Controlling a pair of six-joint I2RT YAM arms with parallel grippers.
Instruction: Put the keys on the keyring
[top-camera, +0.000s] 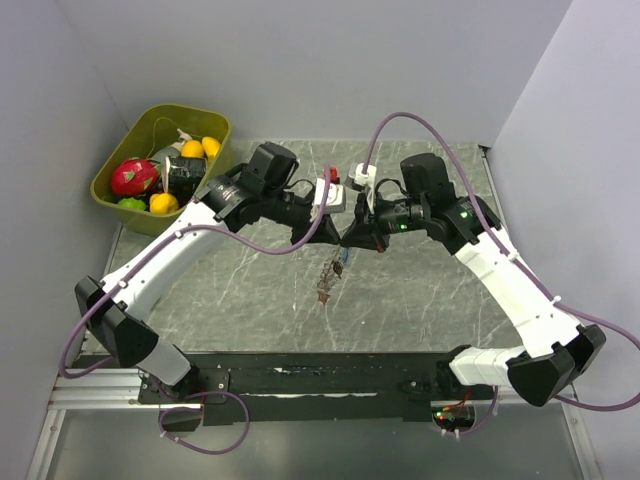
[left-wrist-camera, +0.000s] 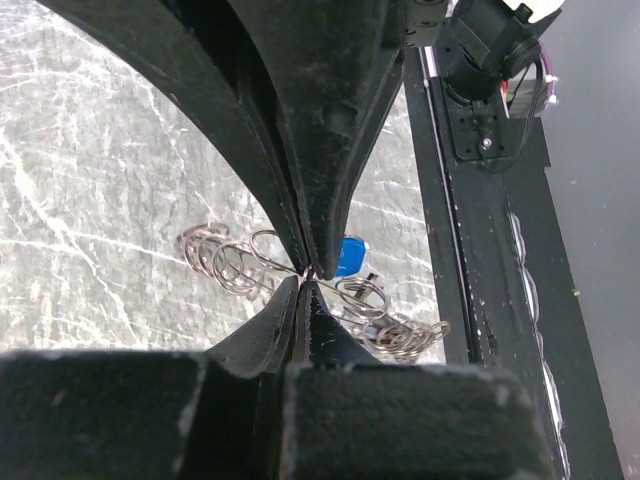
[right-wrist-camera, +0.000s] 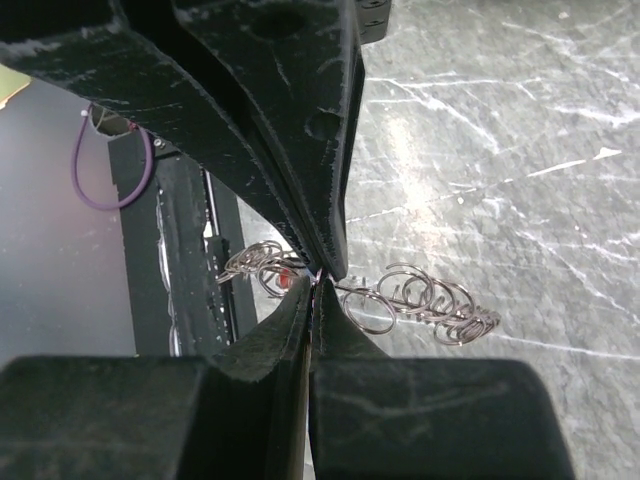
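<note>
While both arms meet over the middle of the grey marbled table (top-camera: 420, 290), the thin silvery metal keyring (top-camera: 328, 275) hangs above its surface, strung with wire loops and small keys. A blue plastic key head (left-wrist-camera: 350, 255) shows at 3 o'clock of the left gripper (left-wrist-camera: 305, 272). A red plastic key head (right-wrist-camera: 288, 283) shows at 9 o'clock of the right gripper (right-wrist-camera: 318, 275). Both grippers are clenched on the keyring wire. An olive-green plastic bin (top-camera: 165, 125) of toy fruit stands at 10 o'clock.
</note>
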